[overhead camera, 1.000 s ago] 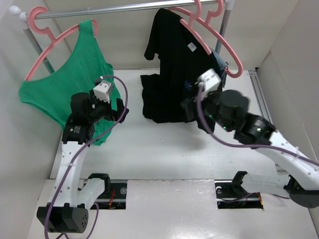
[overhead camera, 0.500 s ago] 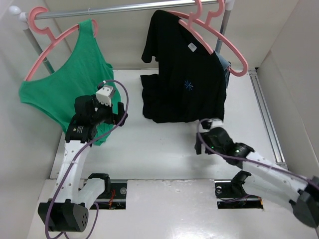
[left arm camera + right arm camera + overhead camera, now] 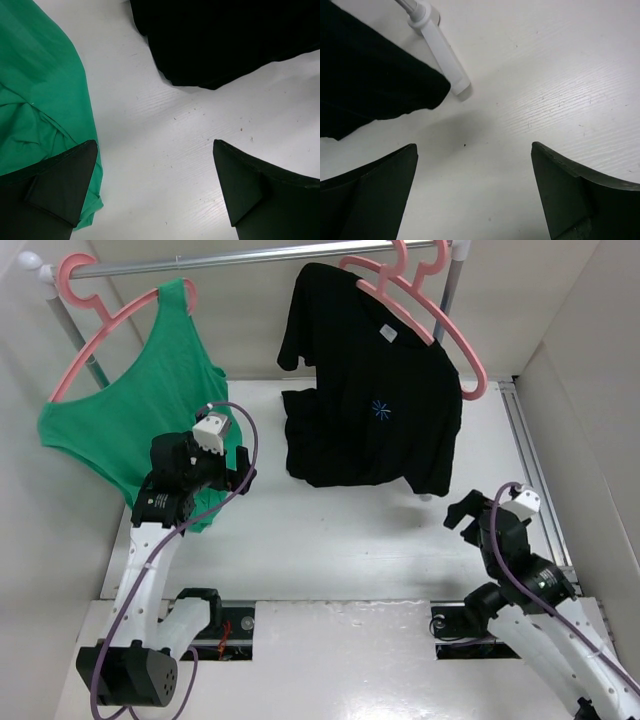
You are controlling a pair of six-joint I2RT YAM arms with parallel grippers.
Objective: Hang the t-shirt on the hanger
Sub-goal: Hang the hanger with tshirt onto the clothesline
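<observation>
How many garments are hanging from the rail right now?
2. The green tank top hangs at the left, the t-shirt at the right on the hanger; more may hide behind it.

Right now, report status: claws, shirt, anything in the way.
Left claw open, empty, at green tank top edge. Right claw open, empty, over white table. Black short-sleeved cotton t-shirt hanging on pink plastic hanger at rail. Nothing blocking.

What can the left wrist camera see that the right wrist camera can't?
Only the left wrist view shows the green tank top. Only the right wrist view shows a white rack foot. Both show the black t-shirt, the white table, and their own open gripper: left gripper and right gripper.
</observation>
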